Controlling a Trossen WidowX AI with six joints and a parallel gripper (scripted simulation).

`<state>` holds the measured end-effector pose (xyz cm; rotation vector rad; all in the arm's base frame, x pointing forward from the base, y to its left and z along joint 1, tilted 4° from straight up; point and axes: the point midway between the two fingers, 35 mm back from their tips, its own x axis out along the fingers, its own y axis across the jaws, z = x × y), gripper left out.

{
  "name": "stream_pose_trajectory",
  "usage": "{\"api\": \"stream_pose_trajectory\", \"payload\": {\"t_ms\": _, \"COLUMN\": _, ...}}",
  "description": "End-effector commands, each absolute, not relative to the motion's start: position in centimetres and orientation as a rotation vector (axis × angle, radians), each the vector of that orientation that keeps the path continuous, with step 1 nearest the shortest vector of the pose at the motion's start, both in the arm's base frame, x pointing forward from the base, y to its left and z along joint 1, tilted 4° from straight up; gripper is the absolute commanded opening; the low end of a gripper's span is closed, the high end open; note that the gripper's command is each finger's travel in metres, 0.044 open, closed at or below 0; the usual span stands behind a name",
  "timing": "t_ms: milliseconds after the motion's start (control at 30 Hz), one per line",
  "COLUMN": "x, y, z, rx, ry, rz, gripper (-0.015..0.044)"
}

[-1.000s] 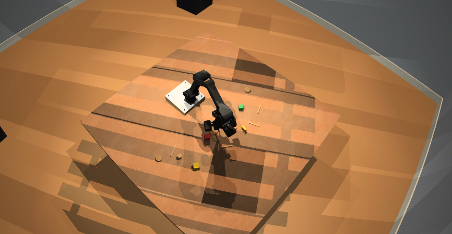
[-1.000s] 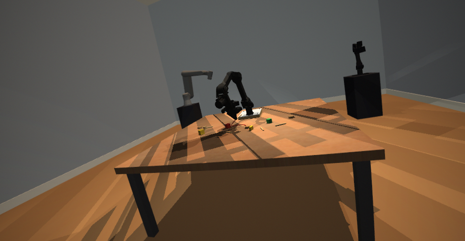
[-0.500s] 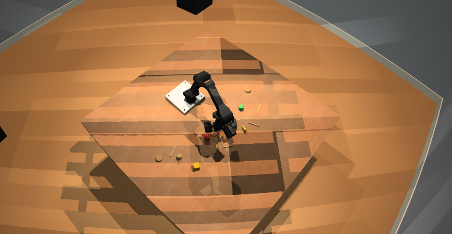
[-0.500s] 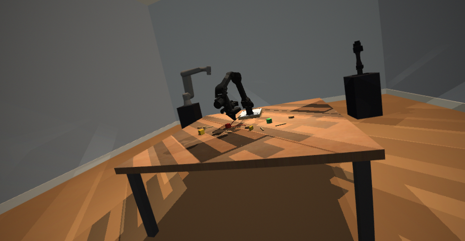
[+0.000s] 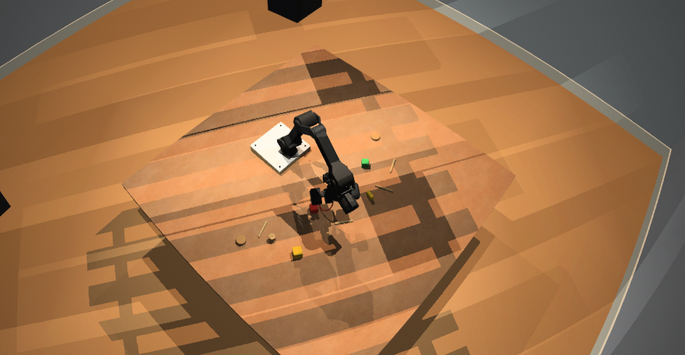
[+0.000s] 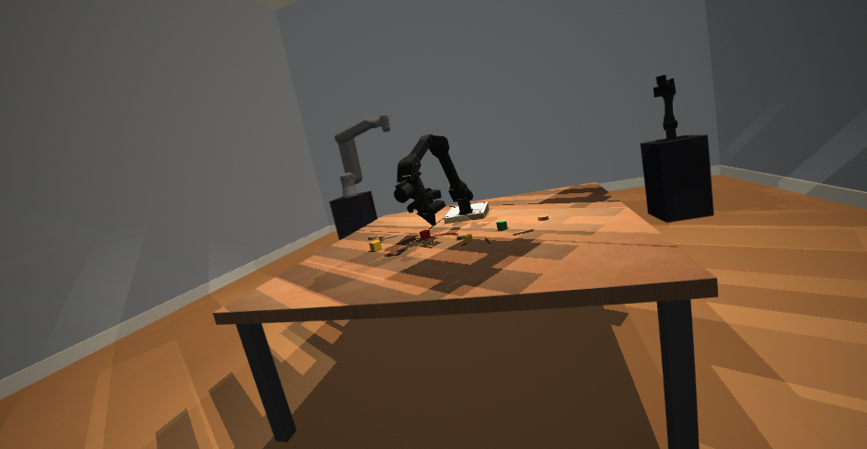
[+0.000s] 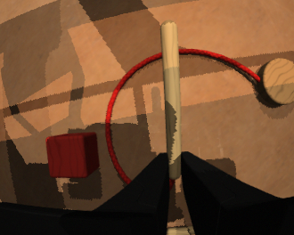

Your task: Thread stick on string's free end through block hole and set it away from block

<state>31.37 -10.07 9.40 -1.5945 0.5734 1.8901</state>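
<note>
My gripper (image 7: pixel 174 160) (image 6: pixel 433 223) is shut on the pale wooden stick (image 7: pixel 170 76), near its string end. The stick points up the wrist view, away from the fingers. The red string (image 7: pixel 109 117) curves left from the fingers and round behind the stick to the round wooden button (image 7: pixel 281 81), which is at the right. A red block (image 7: pixel 66 156) (image 5: pixel 313 208) (image 6: pixel 424 235) stands left of the string loop, apart from the stick. I see no hole in its visible faces, so I cannot tell whether it is the block with the hole. The arm hides the fingertips and button in the top view.
A green block (image 5: pixel 365 163) (image 6: pixel 502 225), a yellow block (image 5: pixel 297 252) (image 6: pixel 375 246) and a small yellow piece (image 5: pixel 369 194) stand around the arm. Loose sticks (image 5: pixel 343 221) (image 5: pixel 262 228) (image 5: pixel 383 188) (image 5: pixel 393 165) and wooden discs (image 5: pixel 375 136) (image 5: pixel 241 239) lie about.
</note>
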Motion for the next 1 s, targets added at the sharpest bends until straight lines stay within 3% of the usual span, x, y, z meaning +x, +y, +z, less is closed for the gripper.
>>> {"api": "stream_pose_trajectory", "payload": {"t_ms": 0, "x": 31.8, "y": -10.5, "z": 9.6, "rx": -1.607, "ry": 0.58, "rz": 1.885, "gripper": 0.0}}
{"api": "stream_pose_trajectory", "payload": {"t_ms": 967, "x": 34.4, "y": -13.0, "z": 10.1, "rx": -1.673, "ry": 0.588, "rz": 1.845, "gripper": 0.0}}
